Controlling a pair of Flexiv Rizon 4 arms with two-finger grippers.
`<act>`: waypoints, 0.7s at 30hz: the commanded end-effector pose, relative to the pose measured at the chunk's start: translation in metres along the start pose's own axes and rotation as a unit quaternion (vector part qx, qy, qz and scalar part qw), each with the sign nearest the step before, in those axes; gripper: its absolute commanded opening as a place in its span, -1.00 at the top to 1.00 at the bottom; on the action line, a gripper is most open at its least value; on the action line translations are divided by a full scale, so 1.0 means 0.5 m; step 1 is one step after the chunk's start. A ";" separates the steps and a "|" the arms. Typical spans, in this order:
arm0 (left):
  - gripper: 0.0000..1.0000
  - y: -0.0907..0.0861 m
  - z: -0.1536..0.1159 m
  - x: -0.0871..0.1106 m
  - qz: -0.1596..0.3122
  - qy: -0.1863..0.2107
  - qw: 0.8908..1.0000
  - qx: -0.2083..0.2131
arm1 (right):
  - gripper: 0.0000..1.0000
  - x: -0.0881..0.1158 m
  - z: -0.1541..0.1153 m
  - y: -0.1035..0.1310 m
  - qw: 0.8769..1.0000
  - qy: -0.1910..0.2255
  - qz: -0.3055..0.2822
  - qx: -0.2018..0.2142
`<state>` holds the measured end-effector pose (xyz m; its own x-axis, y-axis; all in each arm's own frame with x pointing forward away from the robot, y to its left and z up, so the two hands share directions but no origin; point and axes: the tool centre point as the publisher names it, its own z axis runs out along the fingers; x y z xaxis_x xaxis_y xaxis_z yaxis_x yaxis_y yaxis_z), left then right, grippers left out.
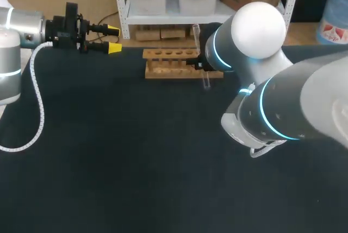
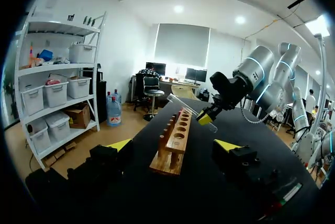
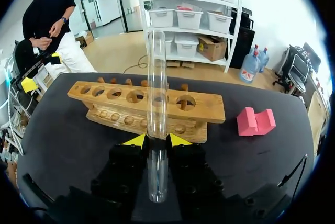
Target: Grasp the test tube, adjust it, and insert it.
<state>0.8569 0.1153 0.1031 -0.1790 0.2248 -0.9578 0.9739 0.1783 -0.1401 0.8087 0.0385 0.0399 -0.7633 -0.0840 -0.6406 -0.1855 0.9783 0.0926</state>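
My right gripper (image 3: 156, 140) is clamped on the test tube (image 3: 156, 93), with both yellow tips pressing the glass from either side below its middle. The wooden rack (image 3: 112, 103) stands on the counter (image 1: 136, 162) just ahead of that gripper, its row of holes running left to right. The tube hangs on the rack's near side, towards its right end.

I judge that the insertion turns on this: the tube's lower end appears to sit short of the holes rather than above one, so it has to rise and travel farther before it can drop in. The right arm is plainly the one placed for this. My left gripper (image 1: 113, 38) is spread wide with nothing in it, well off to the left of the rack.

From the right wrist, the tube looks straight and in line with the fingers. The left wrist camera sights along the rack from its left end and shows the tube leaning, its top tipped far over the rack and its lower end on the near side. The head view hides the right gripper behind that arm's own elbow. Only the right wrist view shows a pink block (image 3: 256, 121) beyond the rack's right end.
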 end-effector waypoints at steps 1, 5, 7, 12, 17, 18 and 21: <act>-1.00 -0.002 0.000 0.002 0.001 -0.001 1.000 -0.001 | 1.00 -0.009 0.012 -0.007 0.999 0.045 -0.003 -0.017; -1.00 -0.002 0.000 0.002 0.001 -0.001 1.000 -0.001 | 1.00 -0.004 0.016 -0.009 0.998 0.057 -0.004 -0.020; -1.00 -0.002 0.000 0.002 0.001 -0.001 1.000 -0.001 | 1.00 -0.002 0.018 -0.009 0.998 0.064 -0.004 -0.022; -1.00 -0.002 0.000 0.002 0.001 -0.001 1.000 -0.001 | 1.00 0.000 0.022 -0.009 0.997 0.072 -0.004 -0.026; -1.00 -0.002 0.000 0.002 0.001 -0.001 1.000 -0.001 | 1.00 0.000 0.019 -0.008 0.997 0.069 -0.002 -0.028; -1.00 -0.002 0.000 0.002 0.001 -0.001 1.000 -0.001 | 1.00 0.000 0.017 -0.007 0.997 0.067 -0.001 -0.029; -1.00 -0.002 0.000 0.002 0.001 -0.001 1.000 -0.001 | 1.00 0.000 0.006 -0.002 0.998 0.061 0.002 -0.032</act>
<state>0.8569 0.1153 0.1031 -0.1790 0.2248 -0.9578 0.9739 0.1783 -0.1401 0.8125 0.0380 0.0334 -0.8209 -0.1021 -0.5618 -0.2190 0.9650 0.1446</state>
